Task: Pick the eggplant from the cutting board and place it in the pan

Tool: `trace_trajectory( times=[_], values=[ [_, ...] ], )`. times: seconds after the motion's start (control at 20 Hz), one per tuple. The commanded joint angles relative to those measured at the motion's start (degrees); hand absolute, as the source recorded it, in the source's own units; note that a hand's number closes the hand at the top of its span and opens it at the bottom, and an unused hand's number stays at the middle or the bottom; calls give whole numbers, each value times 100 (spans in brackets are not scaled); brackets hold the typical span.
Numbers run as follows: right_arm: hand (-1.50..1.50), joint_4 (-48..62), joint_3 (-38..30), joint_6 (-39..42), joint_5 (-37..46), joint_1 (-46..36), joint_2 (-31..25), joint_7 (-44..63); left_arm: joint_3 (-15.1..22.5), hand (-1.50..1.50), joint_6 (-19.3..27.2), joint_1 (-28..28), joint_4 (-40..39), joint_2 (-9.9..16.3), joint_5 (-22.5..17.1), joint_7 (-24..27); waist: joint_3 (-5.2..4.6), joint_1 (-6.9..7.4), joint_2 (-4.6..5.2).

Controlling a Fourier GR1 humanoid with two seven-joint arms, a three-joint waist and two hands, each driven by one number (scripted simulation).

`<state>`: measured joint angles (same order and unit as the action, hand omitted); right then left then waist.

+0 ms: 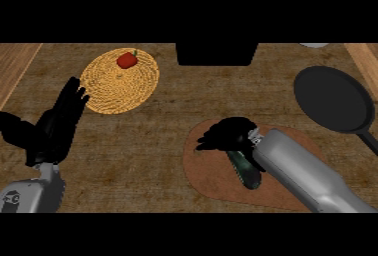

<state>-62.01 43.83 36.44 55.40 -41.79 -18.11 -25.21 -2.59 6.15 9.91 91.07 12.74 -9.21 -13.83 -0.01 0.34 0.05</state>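
A dark green eggplant point(246, 170) lies on the brown cutting board point(207, 175) at centre right. My right hand point(227, 135) hangs over the eggplant's far end with its fingers curled down, and it hides that end, so contact cannot be made out. The black pan point(334, 99) sits at the right, its handle pointing toward the lower right edge. At the left edge my left hand point(57, 125) rests open with fingers up.
A woven yellow mat point(111, 85) at the back left carries a red pepper point(127, 60). A black object point(216, 53) stands at the back centre. Wooden strips border the counter at both sides.
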Motion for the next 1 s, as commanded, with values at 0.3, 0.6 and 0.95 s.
trace_trajectory(
  times=[0.3, 0.6, 0.95],
  values=[
    [150, 405, 134, 14, 510, 427, 377, -377, -40, 0, -149, -113, -211, -129, 119, 293, 1, 6, 5],
    [150, 530, 113, -530, 543, 535, 510, -820, -126, 0, -64, 106, -48, -74, 97, -53, 2, -6, 5],
    [150, 1002, -339, -549, 422, 241, 624, -1132, -49, 0, 92, 147, 173, -181, 189, -287, 4, 40, 10]
  ],
)
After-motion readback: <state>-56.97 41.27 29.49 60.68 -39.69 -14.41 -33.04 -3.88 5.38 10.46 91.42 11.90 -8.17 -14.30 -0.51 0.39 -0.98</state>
